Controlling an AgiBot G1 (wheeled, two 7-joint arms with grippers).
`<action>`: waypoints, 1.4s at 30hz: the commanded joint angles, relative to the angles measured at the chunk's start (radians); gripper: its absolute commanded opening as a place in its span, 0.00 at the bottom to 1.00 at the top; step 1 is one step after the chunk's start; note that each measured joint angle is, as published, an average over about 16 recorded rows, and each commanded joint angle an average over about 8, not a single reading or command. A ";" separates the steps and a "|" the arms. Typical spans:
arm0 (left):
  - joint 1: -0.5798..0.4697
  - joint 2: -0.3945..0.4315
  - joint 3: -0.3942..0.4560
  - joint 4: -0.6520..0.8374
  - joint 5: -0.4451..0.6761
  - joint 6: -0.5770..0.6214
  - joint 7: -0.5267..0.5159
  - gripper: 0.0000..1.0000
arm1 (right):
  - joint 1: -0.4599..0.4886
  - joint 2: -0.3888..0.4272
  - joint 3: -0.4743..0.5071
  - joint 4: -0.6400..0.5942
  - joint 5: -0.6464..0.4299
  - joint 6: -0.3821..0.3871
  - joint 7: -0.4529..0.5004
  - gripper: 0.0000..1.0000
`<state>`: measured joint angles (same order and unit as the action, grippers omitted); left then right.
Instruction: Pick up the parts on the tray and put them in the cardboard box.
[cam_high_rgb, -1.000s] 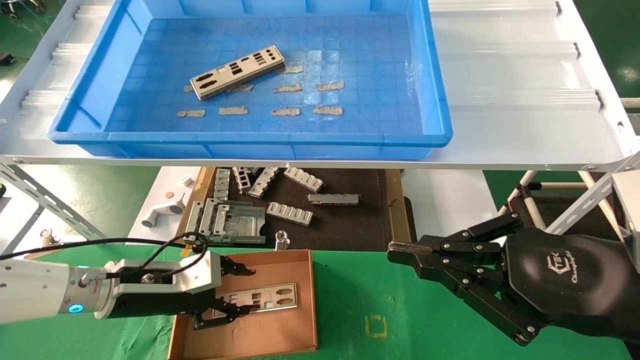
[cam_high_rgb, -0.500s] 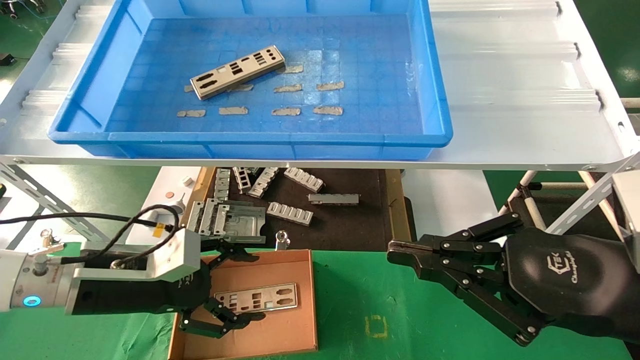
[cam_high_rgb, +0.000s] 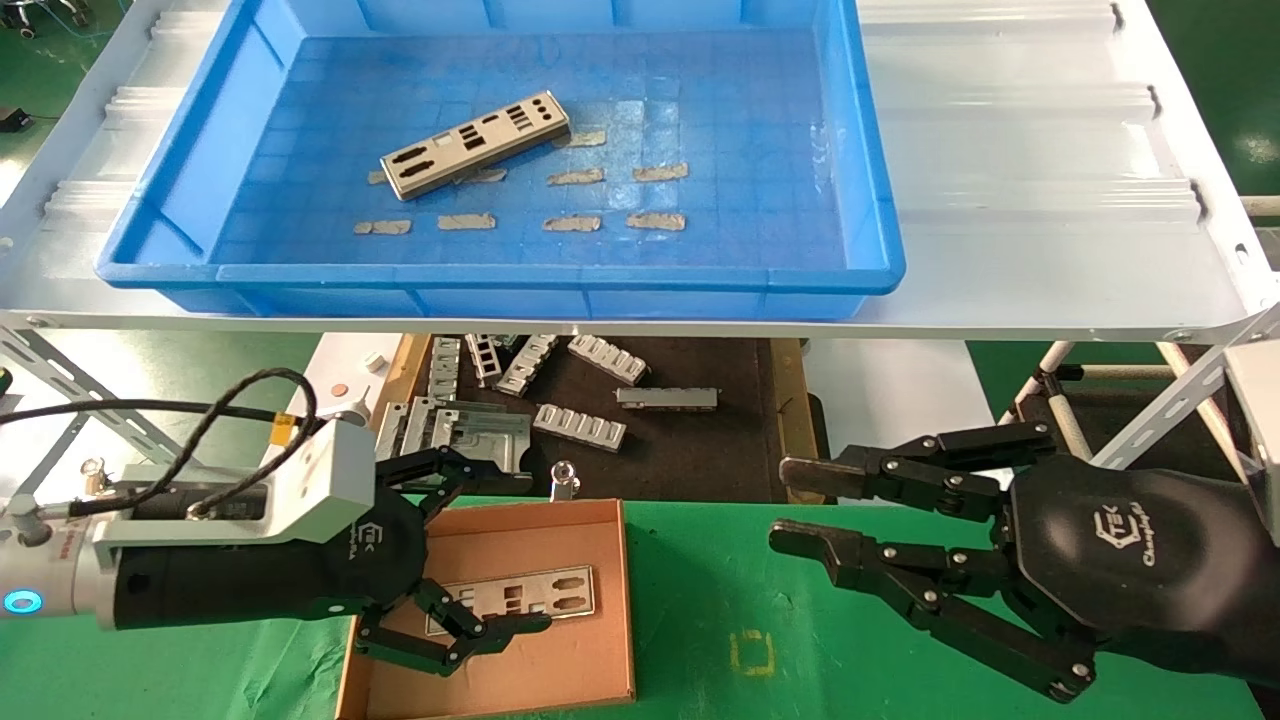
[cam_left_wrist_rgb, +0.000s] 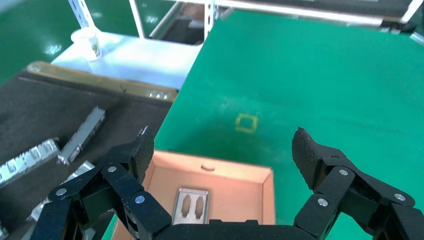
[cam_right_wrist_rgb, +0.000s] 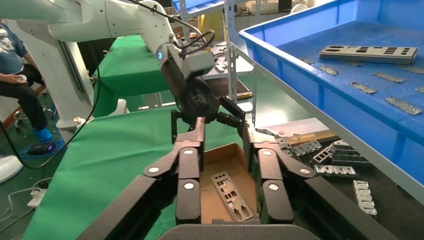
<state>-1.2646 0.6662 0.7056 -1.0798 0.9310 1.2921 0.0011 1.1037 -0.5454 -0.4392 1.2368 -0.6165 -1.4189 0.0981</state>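
One silver-grey punched plate (cam_high_rgb: 475, 143) lies slanted in the blue tray (cam_high_rgb: 500, 275) on the upper shelf; it also shows in the right wrist view (cam_right_wrist_rgb: 369, 52). Another plate (cam_high_rgb: 545, 592) lies flat in the cardboard box (cam_high_rgb: 626, 600) on the green table, seen too in the left wrist view (cam_left_wrist_rgb: 191, 205) and the right wrist view (cam_right_wrist_rgb: 230, 192). My left gripper (cam_high_rgb: 535, 552) hovers open and empty over the box's left part (cam_left_wrist_rgb: 223, 150). My right gripper (cam_high_rgb: 780, 505) is open and empty to the right of the box (cam_right_wrist_rgb: 222, 130).
Tan tape scraps (cam_high_rgb: 570, 222) lie on the tray floor. A black wood-edged tray (cam_high_rgb: 700, 440) with ribbed grey brackets (cam_high_rgb: 580, 425) sits behind the box under the white shelf (cam_high_rgb: 1050, 200). A yellow square mark (cam_high_rgb: 752, 652) is on the green mat.
My left gripper has lifted and drawn back from the plate, which stays flat in the box. My right gripper's fingers have spread from shut to open.
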 joint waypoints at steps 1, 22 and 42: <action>0.009 -0.003 -0.021 -0.010 -0.010 0.010 -0.009 1.00 | 0.000 0.000 0.000 0.000 0.000 0.000 0.000 1.00; 0.108 -0.031 -0.242 -0.116 -0.114 0.116 -0.107 1.00 | 0.000 0.000 0.000 0.000 0.000 0.000 0.000 1.00; 0.193 -0.056 -0.434 -0.208 -0.204 0.207 -0.191 1.00 | 0.000 0.000 0.000 0.000 0.000 0.000 0.000 1.00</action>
<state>-1.0751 0.6114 0.2806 -1.2836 0.7305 1.4953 -0.1859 1.1035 -0.5453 -0.4391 1.2367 -0.6165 -1.4187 0.0981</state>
